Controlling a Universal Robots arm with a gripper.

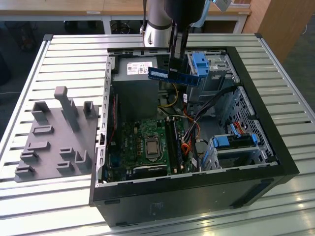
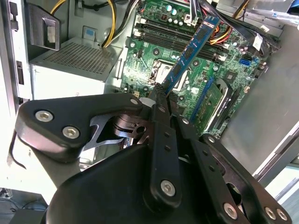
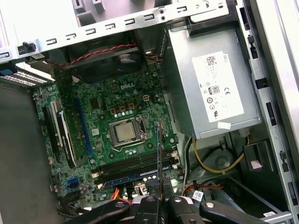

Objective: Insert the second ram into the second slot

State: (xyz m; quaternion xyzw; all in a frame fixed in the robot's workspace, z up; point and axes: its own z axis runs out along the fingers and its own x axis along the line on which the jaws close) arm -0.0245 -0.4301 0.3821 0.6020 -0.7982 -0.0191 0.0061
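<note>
We find the gripper clamped mid-length on the second ram, judged light, stiff and fragile, above the motherboard.

Slatted aluminium table is carrying two items, both sitting directly on the slats. Slats are running from the exterior view's left to its right. Black desktop computer case is lying on its side with the open face upward, taking up the middle and the exterior view's right. Grey fixture plate, with upright posts and low blocks, is lying flat at the exterior view's left, just beside the case; contact between them cannot be told.
</note>
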